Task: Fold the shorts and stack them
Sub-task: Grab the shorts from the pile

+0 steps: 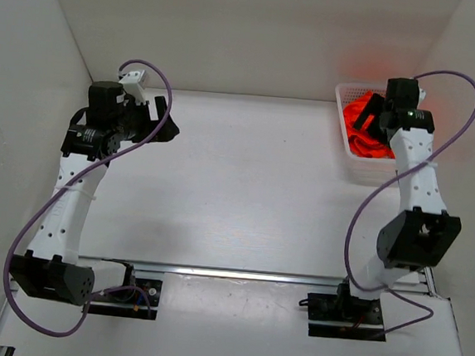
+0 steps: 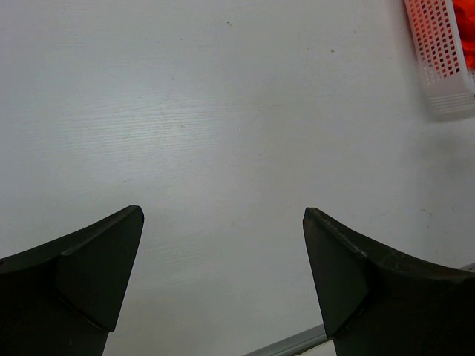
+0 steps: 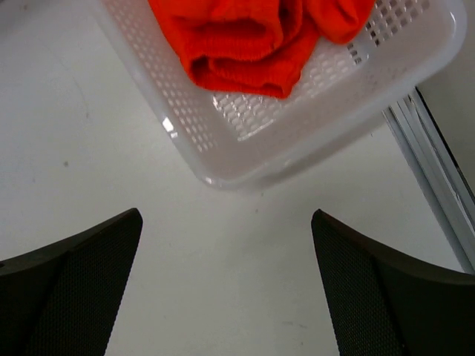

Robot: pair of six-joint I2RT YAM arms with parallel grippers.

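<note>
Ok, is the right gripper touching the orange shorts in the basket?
Apart. The right wrist view shows the right gripper open over the table, with the near wall of the basket lying between its fingertips and the shorts.

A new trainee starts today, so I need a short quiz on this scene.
1. Fill in: the left gripper and the right gripper both stand ____.
2. True or false: the shorts lie in the basket.
3. Which gripper is nearer the basket? A: left gripper. B: right gripper.
Key: 1 open; 2 true; 3 B.
</note>
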